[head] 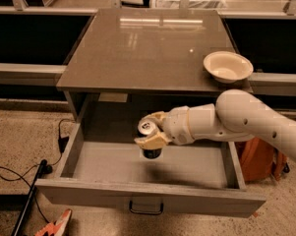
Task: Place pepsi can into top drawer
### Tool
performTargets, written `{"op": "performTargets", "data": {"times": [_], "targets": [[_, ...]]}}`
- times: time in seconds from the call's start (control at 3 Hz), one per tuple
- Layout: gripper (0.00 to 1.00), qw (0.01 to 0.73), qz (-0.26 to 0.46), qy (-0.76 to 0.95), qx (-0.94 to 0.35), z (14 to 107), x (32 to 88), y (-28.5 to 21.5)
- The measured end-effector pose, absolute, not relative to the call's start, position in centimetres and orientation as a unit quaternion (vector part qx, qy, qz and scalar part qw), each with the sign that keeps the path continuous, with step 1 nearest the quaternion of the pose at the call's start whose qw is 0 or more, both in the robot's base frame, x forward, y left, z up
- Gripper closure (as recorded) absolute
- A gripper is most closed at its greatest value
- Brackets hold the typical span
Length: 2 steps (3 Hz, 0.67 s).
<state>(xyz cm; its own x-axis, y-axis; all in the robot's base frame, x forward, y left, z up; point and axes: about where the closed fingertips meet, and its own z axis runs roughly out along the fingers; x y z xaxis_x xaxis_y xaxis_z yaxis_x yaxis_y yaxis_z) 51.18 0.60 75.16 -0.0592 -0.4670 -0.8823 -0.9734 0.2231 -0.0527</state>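
The top drawer stands pulled out from under the front edge of the table. Its grey inside is open to view, and its small dark handle sits at the middle of the front panel.

The white arm reaches in from the right, passing below the table's front right corner. Its gripper is inside the drawer opening, just forward of the table's front edge and about midway along it.

The gripper's two pale fingers are pinched on the pepsi can, one on each side. The can's silver top faces up and its dark body shows below the lower finger. The can is held over the front half of the drawer floor, roughly at the middle between the left and right walls. I cannot tell whether its base touches the floor. A shadow falls on the drawer floor to the right of the can.

A cream bowl rests on the table near the front right corner, close to the right edge.

An orange bag sits on the floor beyond the drawer's right wall, partly hidden by the arm. Black cables trail on the floor to the left of the drawer.
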Motion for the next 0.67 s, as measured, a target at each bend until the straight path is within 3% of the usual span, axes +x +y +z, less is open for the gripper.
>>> {"op": "performTargets", "data": {"times": [0.33, 0.67], "targets": [[1.00, 0.414, 0.329, 0.661, -0.532, 71.1, 52.4, 0.6], [0.82, 0.424, 0.347, 0.640, -0.538, 69.0, 52.8, 1.2]]}}
